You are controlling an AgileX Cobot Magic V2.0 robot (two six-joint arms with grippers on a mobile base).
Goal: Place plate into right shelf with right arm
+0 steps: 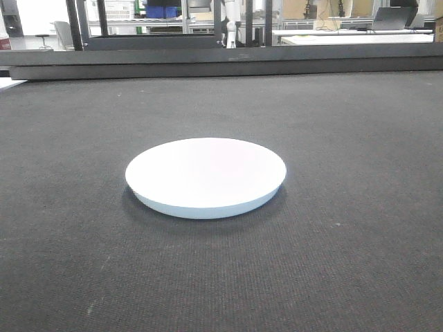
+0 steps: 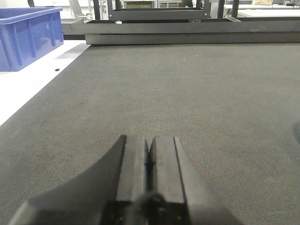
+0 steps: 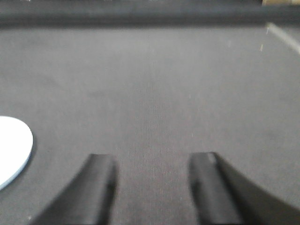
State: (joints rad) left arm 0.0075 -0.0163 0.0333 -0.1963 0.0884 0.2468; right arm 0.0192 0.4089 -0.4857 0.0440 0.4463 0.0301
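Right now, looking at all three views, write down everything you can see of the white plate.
The plate is plain white, round and shallow, with a low upturned rim, smooth and unmarked; it looks like ceramic or plastic. Empty, it lies flat and right way up on the dark grey woven surface. Nothing else touches it: the open right gripper stands apart, with the plate's edge to its left.

The plate (image 3: 10, 149) is cut off by the left edge of the right wrist view, which is blurred throughout. The blue bin (image 2: 26, 37) is cropped at far left. Far background furniture (image 1: 166, 17) is small but can be identified.
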